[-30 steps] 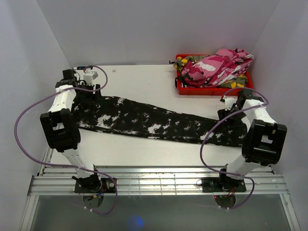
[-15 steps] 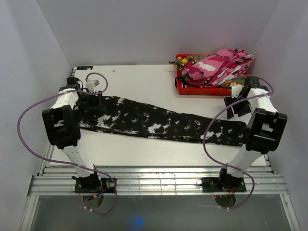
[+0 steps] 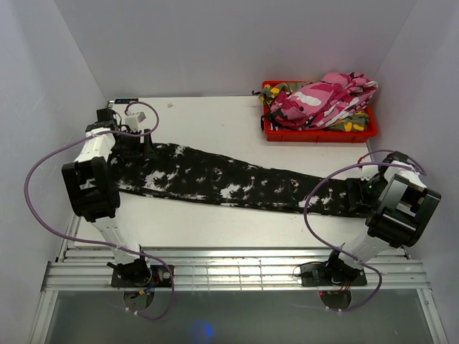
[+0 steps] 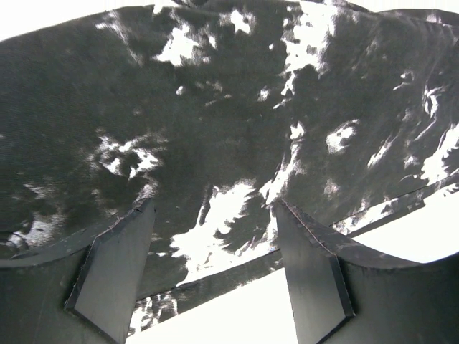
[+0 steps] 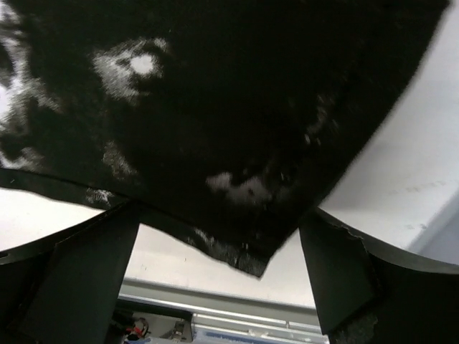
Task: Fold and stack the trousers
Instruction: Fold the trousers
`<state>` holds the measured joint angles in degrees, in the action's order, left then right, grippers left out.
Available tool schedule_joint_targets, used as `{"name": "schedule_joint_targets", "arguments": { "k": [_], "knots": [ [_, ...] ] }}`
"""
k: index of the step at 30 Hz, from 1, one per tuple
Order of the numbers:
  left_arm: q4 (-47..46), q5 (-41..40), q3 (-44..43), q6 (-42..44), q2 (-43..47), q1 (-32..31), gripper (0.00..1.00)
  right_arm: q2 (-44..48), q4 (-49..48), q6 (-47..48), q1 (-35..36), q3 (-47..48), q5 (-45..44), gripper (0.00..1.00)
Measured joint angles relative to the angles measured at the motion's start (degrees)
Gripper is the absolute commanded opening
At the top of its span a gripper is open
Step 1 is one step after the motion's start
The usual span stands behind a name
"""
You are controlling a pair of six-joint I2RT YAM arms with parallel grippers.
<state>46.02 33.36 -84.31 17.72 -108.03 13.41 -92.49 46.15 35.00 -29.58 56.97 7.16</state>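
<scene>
The black trousers with white splotches (image 3: 222, 179) lie stretched flat across the table from left to right. My left gripper (image 3: 143, 148) is open and low over their left end. In the left wrist view its fingers (image 4: 115, 276) stand wide apart around the cloth's hem (image 4: 215, 215), with the gripper (image 4: 215, 276) holding nothing. My right gripper (image 3: 356, 195) is open at the trousers' right end. In the right wrist view (image 5: 219, 265) its jaws stand either side of the cloth's corner (image 5: 251, 251) without closing on it.
A red bin (image 3: 315, 136) at the back right holds pink-white camouflage trousers (image 3: 326, 97) heaped over green-yellow camouflage ones (image 3: 351, 125). A metal rail frame (image 3: 237, 269) runs along the near table edge. White walls enclose the table on three sides.
My right arm has swung from beside the red bin toward the front, down to the trousers' right end. My left gripper has shifted slightly at the left end. The trousers have not moved.
</scene>
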Motion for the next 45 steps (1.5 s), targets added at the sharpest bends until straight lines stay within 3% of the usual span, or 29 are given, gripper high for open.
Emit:
{"name": "schedule_joint_targets", "arguments": {
  "k": [3,7,12,18,19,20,27,38,42,45],
  "knots": [
    [0.1,-0.2,-0.9,0.0,0.0,0.0,0.79,-2.1,-1.8,0.6,0.0,-1.1,-0.7,1.00],
    [0.3,-0.4,-1.4,-0.1,0.0,0.0,0.79,-3.5,-2.8,1.1,-0.2,0.1,-1.1,0.85],
    [0.5,-0.7,-1.5,-0.2,0.0,0.0,0.79,-7.4,-1.2,0.8,-2.1,4.9,2.4,0.78],
    [0.2,-0.9,-1.4,-0.7,0.2,0.0,0.79,-12.0,-0.2,0.8,-5.9,9.7,9.8,0.26],
    [0.1,-1.0,-1.3,-0.9,0.2,0.0,0.80,-12.5,0.1,0.9,-6.3,10.1,10.8,0.11],
    [0.0,-1.0,-1.1,-0.9,0.3,0.0,0.79,-13.3,0.8,1.4,-6.7,10.8,12.5,0.08],
    [-2.9,-1.8,2.7,-1.8,2.2,0.0,0.83,-13.7,9.2,4.0,-8.4,17.6,16.5,0.08],
    [-5.4,-4.7,6.0,-1.8,5.6,0.0,0.86,-12.1,22.4,10.6,-13.6,30.4,14.5,0.08],
    [-5.5,-5.6,6.0,-1.7,6.3,0.3,0.87,-8.8,23.3,7.7,-11.2,31.3,17.9,0.08],
    [-5.3,-5.5,6.6,-1.7,6.6,0.7,0.87,-4.4,20.7,2.0,-5.3,29.9,20.9,0.08]
  ]
}}
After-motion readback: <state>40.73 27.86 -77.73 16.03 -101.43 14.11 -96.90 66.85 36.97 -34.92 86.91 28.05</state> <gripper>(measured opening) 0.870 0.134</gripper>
